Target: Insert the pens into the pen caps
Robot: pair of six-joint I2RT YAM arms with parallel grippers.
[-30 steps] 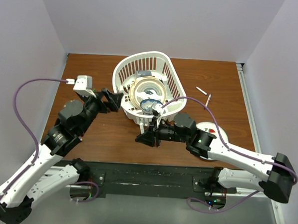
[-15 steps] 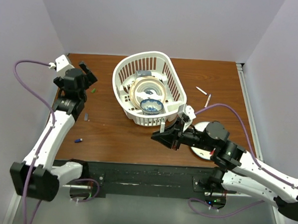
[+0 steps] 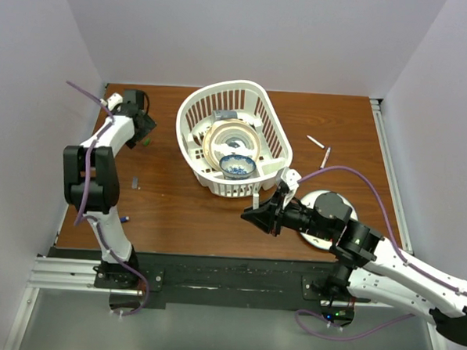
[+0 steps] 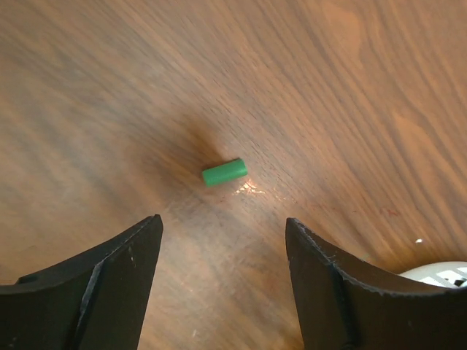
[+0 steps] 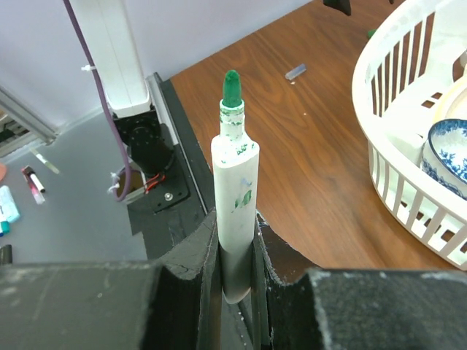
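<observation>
My left gripper (image 4: 221, 227) points down at the table (image 4: 350, 87), jaws apart, nothing between them. The green cap (image 4: 225, 173) lies on its side just ahead of my fingertips, about centred on the gap, touching neither finger.

My right gripper (image 5: 235, 222) is clamped on the green-tipped pen (image 5: 235, 175). The barrel is pinched between both fingers and the pen sticks straight out past the fingertips, with the bare green tip at the far end, uncapped. The barrel has green ink smears.

The white basket (image 5: 379, 138) sits to the right of this gripper, with a blue-patterned bowl (image 5: 449, 153) inside. The greyish cap (image 5: 295, 72) lies on the wood beyond the pen tip, slightly right of it.

In the top view, the blue cap (image 3: 124, 219) lies well apart from both grippers, nearer the table's front edge than the left one. One spare pen (image 3: 315, 141) and a second spare pen (image 3: 326, 156) lie near each other, well beyond the right gripper.
</observation>
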